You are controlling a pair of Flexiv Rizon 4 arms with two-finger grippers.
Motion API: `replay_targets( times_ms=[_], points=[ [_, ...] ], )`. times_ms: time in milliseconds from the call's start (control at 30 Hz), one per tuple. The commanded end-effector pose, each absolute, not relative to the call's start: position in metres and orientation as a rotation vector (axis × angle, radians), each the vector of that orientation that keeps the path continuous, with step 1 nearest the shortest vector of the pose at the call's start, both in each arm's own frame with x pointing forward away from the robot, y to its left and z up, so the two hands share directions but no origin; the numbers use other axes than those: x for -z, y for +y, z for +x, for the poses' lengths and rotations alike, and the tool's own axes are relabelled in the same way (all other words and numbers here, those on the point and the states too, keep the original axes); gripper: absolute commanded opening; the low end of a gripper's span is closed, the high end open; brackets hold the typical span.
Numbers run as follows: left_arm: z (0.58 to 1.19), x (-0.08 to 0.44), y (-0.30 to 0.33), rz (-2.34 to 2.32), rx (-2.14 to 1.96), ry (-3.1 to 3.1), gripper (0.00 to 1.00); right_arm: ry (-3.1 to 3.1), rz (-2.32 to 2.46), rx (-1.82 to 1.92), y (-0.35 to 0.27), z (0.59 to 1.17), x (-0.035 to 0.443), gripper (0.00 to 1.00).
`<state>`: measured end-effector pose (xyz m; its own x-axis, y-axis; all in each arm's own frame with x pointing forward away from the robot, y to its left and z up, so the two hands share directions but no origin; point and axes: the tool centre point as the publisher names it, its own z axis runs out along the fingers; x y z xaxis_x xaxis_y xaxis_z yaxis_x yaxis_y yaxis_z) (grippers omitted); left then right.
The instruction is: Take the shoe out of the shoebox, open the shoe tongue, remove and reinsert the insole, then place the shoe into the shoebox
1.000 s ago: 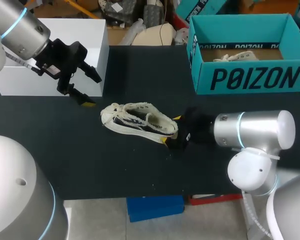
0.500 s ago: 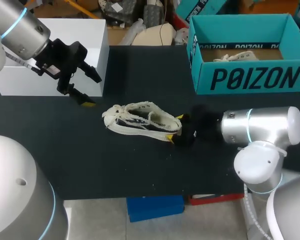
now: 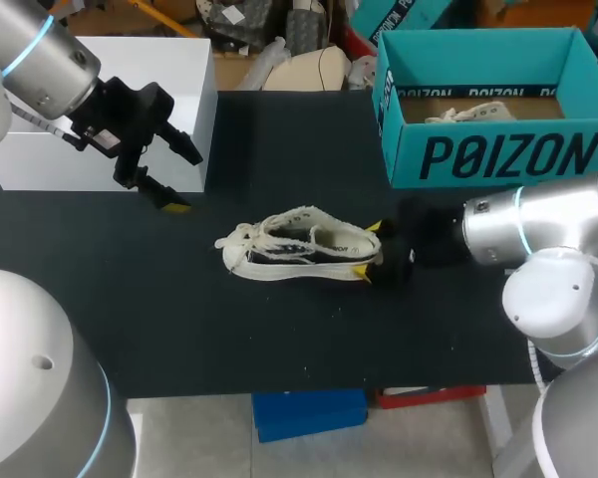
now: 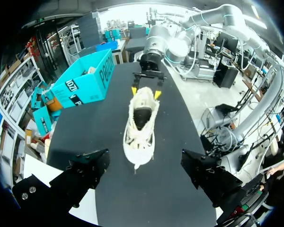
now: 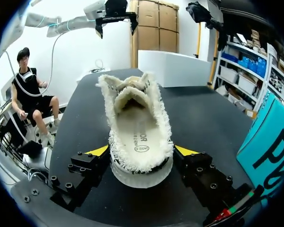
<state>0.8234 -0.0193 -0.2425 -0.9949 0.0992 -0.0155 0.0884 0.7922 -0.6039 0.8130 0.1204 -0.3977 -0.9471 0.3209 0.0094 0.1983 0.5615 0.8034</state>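
Observation:
A cream low-top shoe [image 3: 299, 247] with frayed edges lies on the black table, toe to the left. My right gripper [image 3: 381, 251] is at its heel. In the right wrist view the heel [image 5: 138, 165] sits between the yellow-tipped fingers [image 5: 98, 151], which press on both of its sides, so the gripper is shut on it. The insole [image 5: 138, 137] shows inside the shoe. My left gripper [image 3: 184, 179] hangs open above the table's far left, well apart from the shoe [image 4: 141, 124], which lies ahead of it. The teal shoebox [image 3: 498, 154] stands at the back right.
A white box [image 3: 110, 80] stands at the back left, just behind my left gripper. A second cream shoe [image 3: 468, 113] lies inside the shoebox. Bare table [image 3: 279, 339] stretches in front of the shoe.
My right gripper closed on the heel and drew the shoe to the right, swinging it to lie straight across the table. The left arm kept still.

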Motion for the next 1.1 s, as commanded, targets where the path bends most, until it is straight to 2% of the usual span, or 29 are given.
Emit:
replay_targets(
  times_ms=[33, 1100],
  points=[
    [0.823, 0.244, -0.019, -0.157, -0.998, -2.960, 1.00, 2.740, 0.405, -1.296, 0.108, 0.818, 0.387, 0.00],
    [0.823, 0.244, -0.019, -0.157, -0.998, -2.960, 1.00, 2.743, 0.367, -1.248, 0.114, 0.811, 0.425, 0.00]
  ],
)
